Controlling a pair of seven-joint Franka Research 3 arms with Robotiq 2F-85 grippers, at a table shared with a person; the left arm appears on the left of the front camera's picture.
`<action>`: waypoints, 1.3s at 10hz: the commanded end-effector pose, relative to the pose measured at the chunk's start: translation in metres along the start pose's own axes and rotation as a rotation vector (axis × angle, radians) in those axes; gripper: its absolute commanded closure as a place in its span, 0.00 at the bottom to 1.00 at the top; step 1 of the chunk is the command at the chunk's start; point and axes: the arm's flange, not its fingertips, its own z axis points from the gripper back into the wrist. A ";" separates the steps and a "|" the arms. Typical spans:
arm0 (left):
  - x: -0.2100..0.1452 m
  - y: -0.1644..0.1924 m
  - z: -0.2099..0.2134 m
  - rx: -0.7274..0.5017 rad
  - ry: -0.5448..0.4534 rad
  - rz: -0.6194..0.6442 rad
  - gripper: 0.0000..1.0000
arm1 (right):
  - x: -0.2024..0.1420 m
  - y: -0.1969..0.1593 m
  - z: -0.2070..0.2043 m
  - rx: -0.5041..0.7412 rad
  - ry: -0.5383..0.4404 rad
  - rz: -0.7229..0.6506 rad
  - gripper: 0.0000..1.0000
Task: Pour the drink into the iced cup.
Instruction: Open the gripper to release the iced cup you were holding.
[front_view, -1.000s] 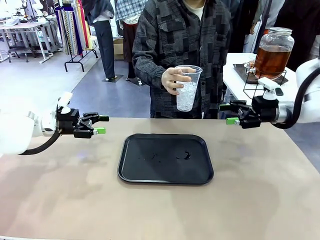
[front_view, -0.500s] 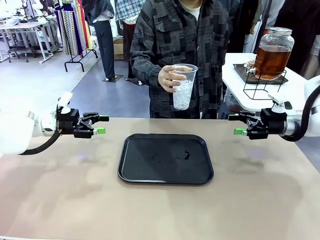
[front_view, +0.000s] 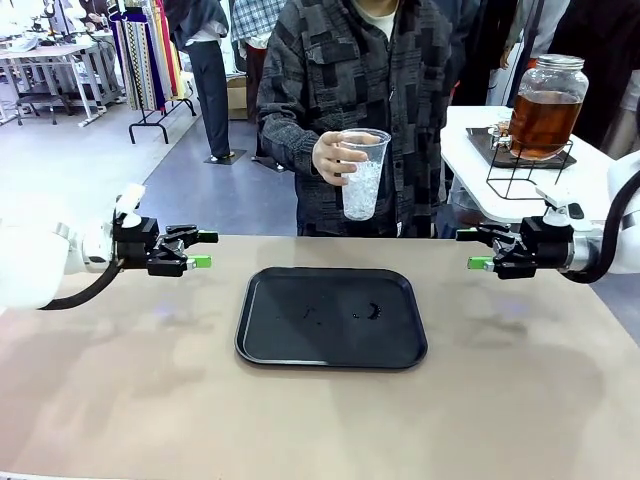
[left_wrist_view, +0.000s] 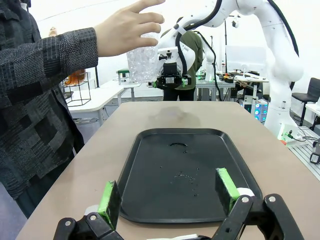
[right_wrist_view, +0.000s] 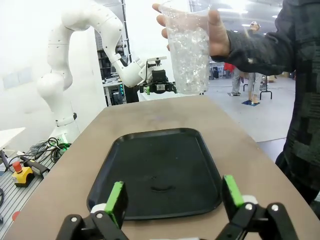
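Note:
A person across the table holds the iced cup (front_view: 362, 175), a clear plastic cup of ice, in one hand above the far table edge. It shows too in the left wrist view (left_wrist_view: 144, 62) and the right wrist view (right_wrist_view: 189, 52). The drink (front_view: 543, 112), amber liquid in a large clear jar with a metal lid, stands on a wire stand on a white side table at the back right. My left gripper (front_view: 204, 250) (left_wrist_view: 167, 196) hovers open over the table's left side. On the right, my right gripper (front_view: 472, 250) (right_wrist_view: 173, 196) hangs open and empty too.
A black tray (front_view: 300, 340) (left_wrist_view: 165, 160) (right_wrist_view: 150, 160) lies in the middle of the tan table, with a few wet spots on it. The white side table (front_view: 470, 150) stands behind my right arm. Other people and clothes racks stand farther back.
The person's hand has carried the iced cup a little to the left. My right gripper drew back to the right and then held still. The left arm has not moved.

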 end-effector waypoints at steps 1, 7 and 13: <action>0.002 -0.001 -0.001 0.000 0.000 -0.002 0.00 | 0.003 0.000 -0.001 0.005 -0.003 0.002 0.00; 0.002 -0.001 -0.001 0.000 0.000 -0.002 0.00 | 0.003 0.000 -0.001 0.005 -0.003 0.002 0.00; 0.002 -0.001 -0.001 0.000 0.000 -0.002 0.00 | 0.003 0.000 -0.001 0.005 -0.003 0.002 0.00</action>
